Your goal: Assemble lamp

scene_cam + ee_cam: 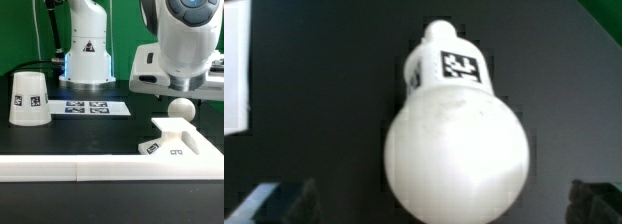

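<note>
End effector (434, 203) stands wide open, its fingers either side of the bulb (455, 150) over the dark worktop, near the base (176, 146). The bulb looks like light, stiff, slick plastic. The ball could squirt free, so I would pinch squarely across its widest part.

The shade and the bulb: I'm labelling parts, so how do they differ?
The shade is a tapered cup standing wide end down; the bulb is a round ball with a short neck. The shade looks bigger than the bulb. The shade stands alone at the exterior view's left; the bulb is at its right, by the base. Both are white with black-and-white markers.
</note>
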You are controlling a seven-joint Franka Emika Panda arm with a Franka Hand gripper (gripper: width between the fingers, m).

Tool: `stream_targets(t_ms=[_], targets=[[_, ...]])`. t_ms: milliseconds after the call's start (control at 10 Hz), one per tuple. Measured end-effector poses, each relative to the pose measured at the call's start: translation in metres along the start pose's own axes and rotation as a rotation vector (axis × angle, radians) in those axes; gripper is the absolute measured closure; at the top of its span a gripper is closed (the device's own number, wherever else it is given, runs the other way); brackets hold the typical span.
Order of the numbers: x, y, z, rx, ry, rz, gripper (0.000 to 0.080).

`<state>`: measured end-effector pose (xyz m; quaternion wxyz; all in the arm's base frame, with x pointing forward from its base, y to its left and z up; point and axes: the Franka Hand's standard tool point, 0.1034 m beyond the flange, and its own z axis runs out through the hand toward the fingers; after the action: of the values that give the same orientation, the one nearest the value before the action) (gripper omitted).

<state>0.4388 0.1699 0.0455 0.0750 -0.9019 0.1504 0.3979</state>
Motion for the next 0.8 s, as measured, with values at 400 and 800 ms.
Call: stream_targets(t_ms=[400, 800], targets=[[0.0, -0.003, 0.02, -0.014, 0.01, -0.004, 0.01], [0.0, -0.002, 0.036, -0.025, 0.018, -0.005, 0.01]])
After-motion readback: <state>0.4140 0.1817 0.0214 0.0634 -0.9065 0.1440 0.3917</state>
